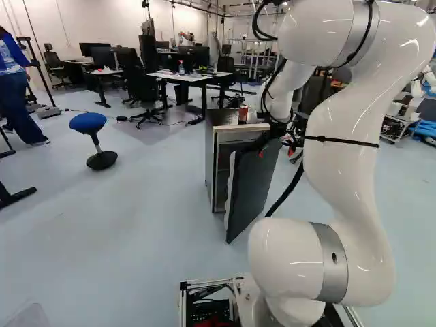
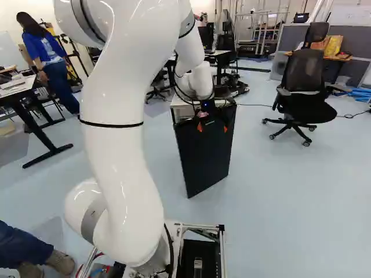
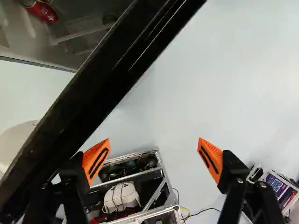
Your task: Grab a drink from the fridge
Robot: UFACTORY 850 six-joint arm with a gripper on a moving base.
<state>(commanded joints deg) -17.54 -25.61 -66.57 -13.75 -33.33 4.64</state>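
The fridge point(image 1: 210, 163) stands ahead of the arm, its dark door point(image 1: 252, 187) swung open, and a red can point(image 1: 243, 114) stands on its top near the front edge. The gripper point(image 2: 213, 128) is at the upper edge of the door, its two fingers spread wide with floor point(image 3: 159, 112) showing between them; the door's edge runs by one finger, touching or not I cannot tell. Past that edge, on the inner side, another red can point(image 3: 43, 11) shows, on which shelf is unclear
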